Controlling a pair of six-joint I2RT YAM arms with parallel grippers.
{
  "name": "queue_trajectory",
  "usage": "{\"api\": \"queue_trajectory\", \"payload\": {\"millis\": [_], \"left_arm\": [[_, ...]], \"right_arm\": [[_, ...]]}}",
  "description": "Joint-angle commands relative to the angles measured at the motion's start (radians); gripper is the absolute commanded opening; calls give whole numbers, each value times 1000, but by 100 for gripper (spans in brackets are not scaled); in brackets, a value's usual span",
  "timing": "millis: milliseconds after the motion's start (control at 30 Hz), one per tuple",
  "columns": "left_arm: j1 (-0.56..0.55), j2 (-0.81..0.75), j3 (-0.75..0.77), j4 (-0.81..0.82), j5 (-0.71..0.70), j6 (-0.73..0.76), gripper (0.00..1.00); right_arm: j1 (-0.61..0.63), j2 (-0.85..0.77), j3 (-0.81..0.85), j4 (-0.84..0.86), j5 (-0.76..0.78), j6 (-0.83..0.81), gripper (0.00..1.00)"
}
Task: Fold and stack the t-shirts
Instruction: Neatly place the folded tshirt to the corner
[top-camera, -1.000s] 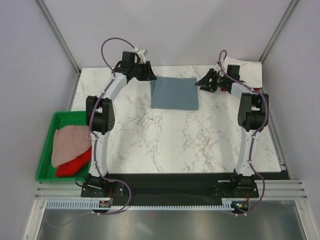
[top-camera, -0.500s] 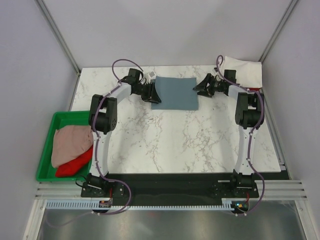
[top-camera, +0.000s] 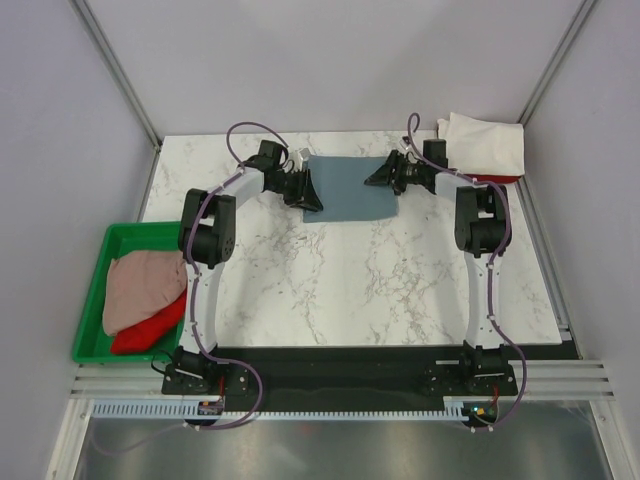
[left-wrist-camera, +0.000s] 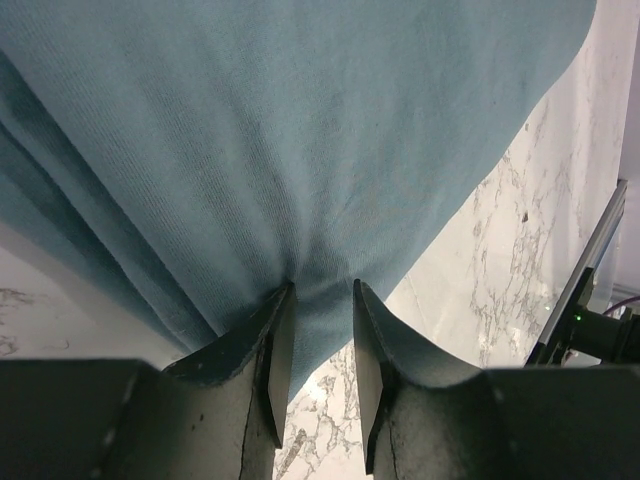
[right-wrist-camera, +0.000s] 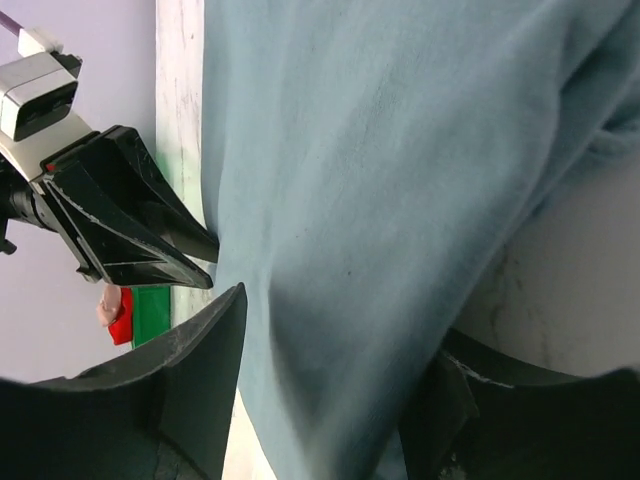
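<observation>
A folded slate blue-grey t-shirt (top-camera: 350, 185) lies at the back centre of the marble table. My left gripper (top-camera: 308, 196) is at its left edge. In the left wrist view (left-wrist-camera: 320, 300) its jaws stand narrow with the shirt's edge (left-wrist-camera: 300, 130) puckered between the tips. My right gripper (top-camera: 374, 179) is at the shirt's right edge. In the right wrist view (right-wrist-camera: 338, 330) its jaws stand wide apart around the cloth (right-wrist-camera: 380, 180). A white t-shirt (top-camera: 487, 145) lies folded at the back right on something red (top-camera: 497, 179). Pale pink (top-camera: 140, 285) and red (top-camera: 148, 330) shirts lie in the tray.
The green plastic tray (top-camera: 90, 300) stands off the table's left edge. The left gripper (right-wrist-camera: 130, 225) shows in the right wrist view, across the shirt. Grey walls close in the back and both sides.
Both grippers have dropped, the left moving toward the front along the shirt's left edge and the right inward onto its right edge. The shirt's edges have drawn in a little.
</observation>
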Motion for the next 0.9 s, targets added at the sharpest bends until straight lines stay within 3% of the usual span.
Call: {"api": "queue_trajectory", "payload": {"millis": [0, 100, 133, 167, 233, 333, 467, 667, 867], "left_arm": [[-16, 13, -17, -27, -13, 2, 37], [-18, 5, -17, -29, -23, 2, 36], [-18, -1, -17, -27, -28, 5, 35], [-19, -14, -12, -26, -36, 8, 35], [-16, -34, -5, -27, -74, 22, 37], [-16, -76, 21, -30, -129, 72, 39], [-16, -110, 38, -35, -145, 105, 39], [-16, -123, 60, -39, -160, 131, 40], [-27, -117, 80, -39, -164, 137, 40]], "right_arm": [[25, 73, -24, -70, 55, -13, 59], [27, 69, -24, -75, 49, -28, 38], [25, 64, -20, -77, 48, -51, 18], [24, 47, -11, -84, 47, -63, 9], [12, 27, 12, -113, 47, -124, 0], [-11, -31, 107, -260, 100, -272, 0], [-30, -95, 339, -565, 171, -622, 0], [-60, -186, 390, -649, 298, -784, 0], [-106, -209, 414, -659, 403, -827, 0]]}}
